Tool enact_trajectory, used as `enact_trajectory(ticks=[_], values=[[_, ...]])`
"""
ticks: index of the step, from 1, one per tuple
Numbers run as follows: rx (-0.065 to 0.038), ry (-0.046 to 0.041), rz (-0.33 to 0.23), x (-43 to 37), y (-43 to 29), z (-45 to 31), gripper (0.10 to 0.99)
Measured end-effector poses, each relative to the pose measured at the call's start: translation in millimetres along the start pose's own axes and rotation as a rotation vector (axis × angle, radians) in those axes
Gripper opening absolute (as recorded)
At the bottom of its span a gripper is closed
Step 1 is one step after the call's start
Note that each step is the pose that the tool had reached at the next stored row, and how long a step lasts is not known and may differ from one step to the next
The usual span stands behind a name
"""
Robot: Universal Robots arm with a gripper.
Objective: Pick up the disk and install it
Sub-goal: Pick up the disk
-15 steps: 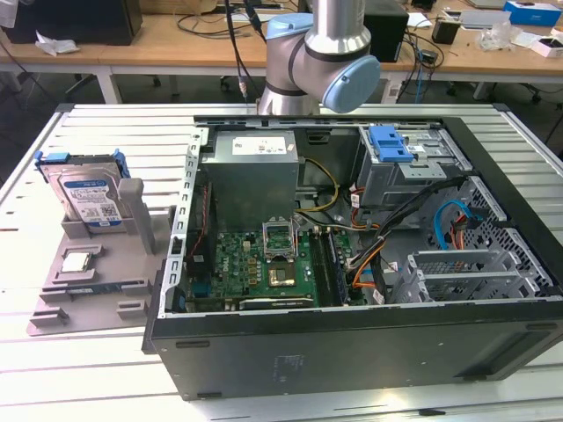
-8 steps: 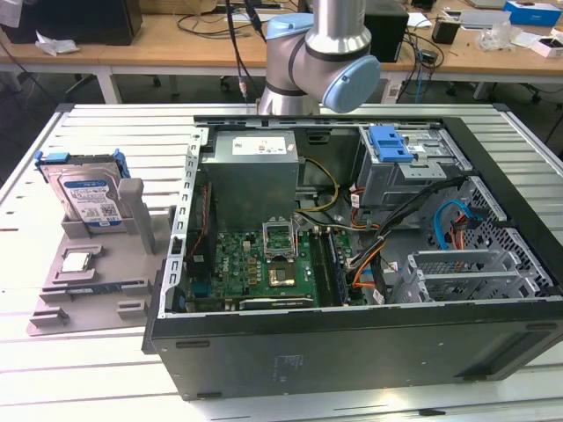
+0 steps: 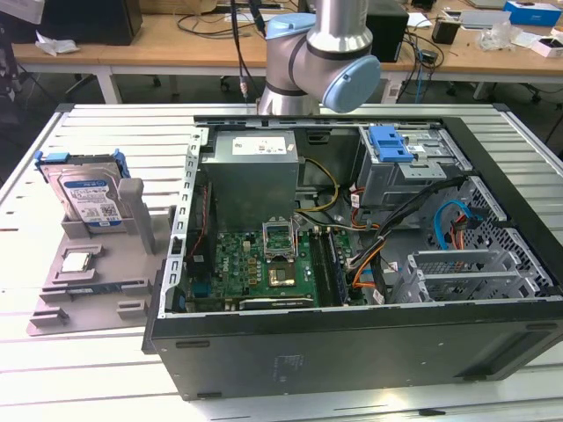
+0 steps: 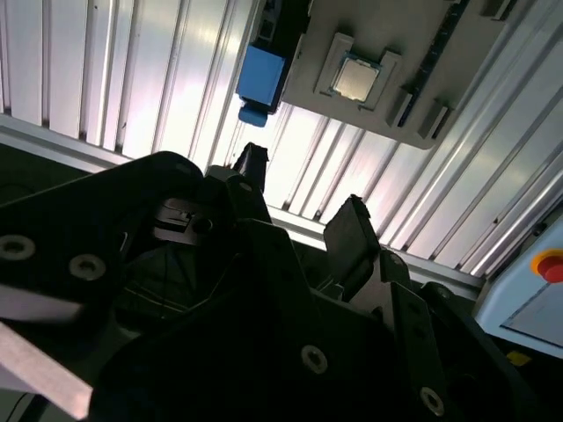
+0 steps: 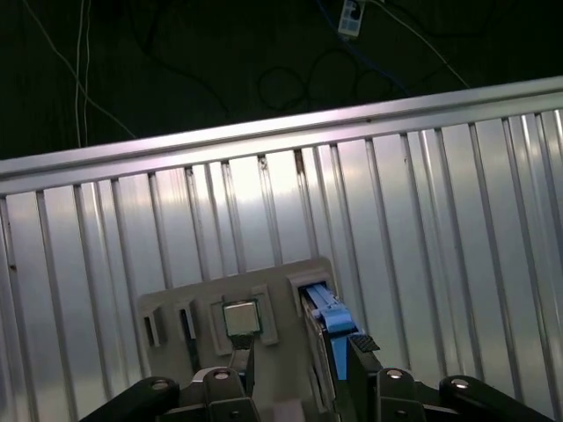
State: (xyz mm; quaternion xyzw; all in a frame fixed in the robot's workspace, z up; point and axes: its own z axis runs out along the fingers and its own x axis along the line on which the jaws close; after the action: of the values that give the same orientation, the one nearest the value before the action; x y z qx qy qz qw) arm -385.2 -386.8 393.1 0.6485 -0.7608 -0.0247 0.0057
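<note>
Standing on edge in a grey holder [image 3: 132, 211], the disk [image 3: 86, 195] is at the exterior view's left, on the ribbed metal desk [image 3: 114, 123], just beside the open computer case [image 3: 352, 264]. Upright storage is judged deliberate: it leaves the top edge and both faces free for a grasp from above. A small square chip [image 3: 77, 261] lies flat in a recess of the same fixture.

The arm [image 3: 317, 44] rises behind the case. In both wrist views the gripper [image 5: 303, 352] is released, fingers parted and holding nothing. In the first wrist view the disk's blue carrier frame [image 5: 327, 312] appears edge-on beyond the gap, apart from the fingers. No contact has been made, and the disk is not yet picked up.
</note>
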Motion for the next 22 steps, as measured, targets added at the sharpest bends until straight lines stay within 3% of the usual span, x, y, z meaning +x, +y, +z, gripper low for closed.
enact_trajectory(ticks=[5,9,22], values=[[0.000,0.0005,-0.012,-2.5,-4.2,0.2,0.541],[0.000,0.0013,-0.025,-8.3,-11.8,3.6,0.541],[-0.001,0.0015,-0.025,-9.7,-12.5,8.3,0.541]])
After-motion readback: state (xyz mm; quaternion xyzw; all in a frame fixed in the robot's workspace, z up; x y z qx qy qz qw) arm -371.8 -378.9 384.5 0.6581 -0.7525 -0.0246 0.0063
